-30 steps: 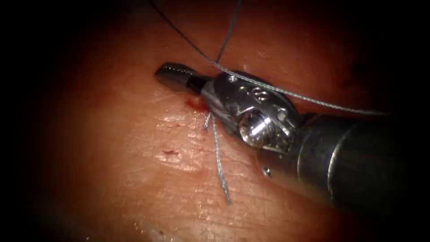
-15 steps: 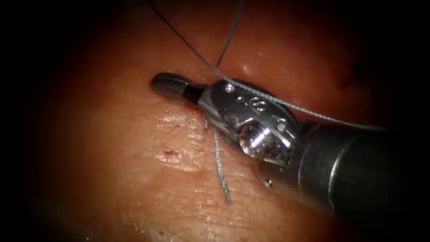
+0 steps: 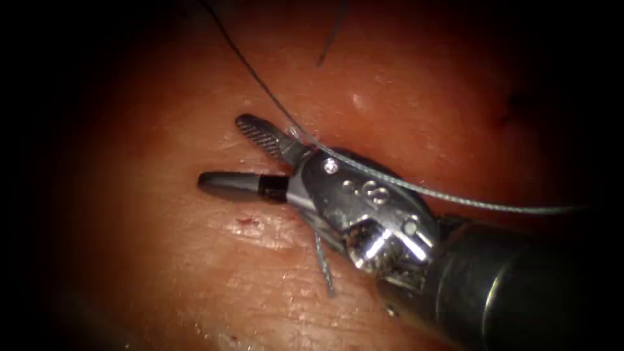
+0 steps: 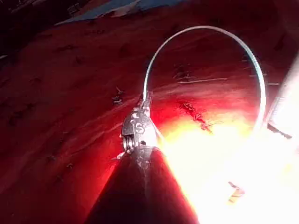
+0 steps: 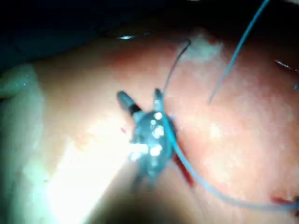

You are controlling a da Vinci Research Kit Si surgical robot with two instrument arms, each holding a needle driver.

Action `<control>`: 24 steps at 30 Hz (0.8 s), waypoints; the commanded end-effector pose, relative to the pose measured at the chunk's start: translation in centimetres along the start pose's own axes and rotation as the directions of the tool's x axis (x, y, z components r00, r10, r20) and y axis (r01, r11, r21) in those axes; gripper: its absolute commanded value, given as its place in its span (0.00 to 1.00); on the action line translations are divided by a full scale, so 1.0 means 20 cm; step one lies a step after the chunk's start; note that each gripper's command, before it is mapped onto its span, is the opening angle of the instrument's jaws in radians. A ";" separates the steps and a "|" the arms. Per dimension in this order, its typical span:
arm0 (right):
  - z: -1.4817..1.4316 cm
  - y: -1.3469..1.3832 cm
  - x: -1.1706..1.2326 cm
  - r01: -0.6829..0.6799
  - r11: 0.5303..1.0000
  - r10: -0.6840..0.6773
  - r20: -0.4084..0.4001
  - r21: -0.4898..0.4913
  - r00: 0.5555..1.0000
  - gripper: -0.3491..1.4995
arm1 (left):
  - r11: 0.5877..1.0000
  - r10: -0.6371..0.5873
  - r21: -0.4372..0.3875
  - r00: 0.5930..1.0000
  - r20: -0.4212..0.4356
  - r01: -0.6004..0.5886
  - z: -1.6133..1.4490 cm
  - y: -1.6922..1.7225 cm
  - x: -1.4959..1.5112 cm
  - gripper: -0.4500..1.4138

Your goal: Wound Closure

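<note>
My right tool [image 3: 221, 151] lies low over the tissue [image 3: 182, 279] with its jaws wide open and nothing held between them. A grey thread [image 3: 455, 198] runs from the right over the tool's wrist, crosses the root of the upper jaw and climbs away to the upper left. A separate strand [image 3: 328, 45] hangs from above and ends free. One short cut tail sticks out from under the tool. In the right wrist view the open jaws [image 5: 138, 94] show with the thread [image 5: 196, 175] beside them. My left tool [image 4: 147, 97] is shut on the thread [image 4: 205, 29], which arcs in a wide loop.
A small red spot [image 3: 247, 221] marks the tissue just below the lower jaw. The right tool's thick dark shaft [image 3: 520, 286] covers the lower right. Earlier stitches with cut tails [image 4: 194, 112] dot the tissue in the left wrist view.
The right tool's jaws have gone from shut to wide open, and the tool has slid down and left. The strand that ran down to the jaws now ends free above them.
</note>
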 end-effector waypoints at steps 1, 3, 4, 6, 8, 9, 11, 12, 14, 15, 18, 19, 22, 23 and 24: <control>0.003 -0.004 0.000 0.001 1.000 -0.001 -0.004 0.010 1.000 0.88 | 1.000 0.009 0.006 1.000 0.012 -0.009 0.005 -0.003 -0.003 0.00; 0.002 -0.007 0.000 -0.005 1.000 0.005 -0.006 0.015 1.000 0.88 | 0.999 -0.052 0.008 0.998 0.029 0.052 0.010 -0.004 -0.008 0.20; 0.001 -0.008 0.000 -0.010 1.000 0.010 -0.008 0.017 1.000 0.88 | 0.994 -0.108 0.010 0.994 0.032 0.107 0.011 -0.004 -0.010 0.41; 0.001 -0.009 0.000 -0.010 1.000 0.010 -0.011 0.019 1.000 0.88 | 0.983 -0.183 0.028 0.982 0.035 0.182 0.012 -0.005 -0.011 0.77; -0.001 -0.008 0.000 -0.022 0.999 0.023 -0.019 0.022 1.000 0.88 | 0.966 -0.256 0.038 0.966 0.035 0.255 0.012 -0.005 -0.009 0.90; -0.002 -0.008 0.000 -0.028 0.999 0.029 -0.021 0.024 0.999 0.88 | 0.959 -0.281 0.038 0.959 0.034 0.280 0.011 -0.005 -0.008 0.91; -0.004 -0.007 0.000 -0.040 0.999 0.040 -0.023 0.028 0.999 0.88 | 0.949 -0.315 0.034 0.948 0.035 0.314 0.009 -0.004 -0.005 0.95; -0.005 -0.006 0.000 -0.045 0.999 0.046 -0.023 0.029 0.999 0.88 | 0.944 -0.329 0.034 0.944 0.031 0.328 0.008 -0.003 -0.003 0.96; -0.007 -0.006 -0.001 -0.068 0.997 0.069 -0.024 0.033 0.997 0.88 | 0.940 -0.341 0.025 0.940 0.027 0.341 0.006 -0.002 0.001 0.96; -0.008 -0.007 -0.001 -0.086 0.996 0.087 -0.029 0.036 0.996 0.88 | 0.939 -0.345 0.024 0.938 0.026 0.344 0.005 -0.002 0.003 0.96; -0.011 -0.008 0.000 -0.128 0.990 0.132 -0.068 0.053 0.989 0.87 | 0.933 -0.359 0.018 0.933 0.019 0.358 0.002 -0.003 0.011 0.96; -0.012 -0.008 0.001 -0.140 0.988 0.145 -0.081 0.059 0.986 0.87 | 0.932 -0.364 0.016 0.932 0.013 0.363 0.001 -0.003 0.013 0.96; -0.015 -0.008 0.000 -0.146 0.987 0.151 -0.092 0.061 0.984 0.87 | 0.925 -0.379 0.008 0.925 -0.012 0.379 -0.004 -0.005 0.021 0.96; -0.016 -0.008 0.000 -0.146 0.988 0.151 -0.092 0.060 0.984 0.86 | 0.921 -0.389 0.005 0.921 -0.018 0.389 -0.006 -0.004 0.024 0.94; -0.017 -0.007 0.000 -0.146 0.988 0.151 -0.094 0.056 0.984 0.86 | 0.928 -0.371 0.001 0.928 -0.027 0.372 -0.009 -0.003 0.027 0.93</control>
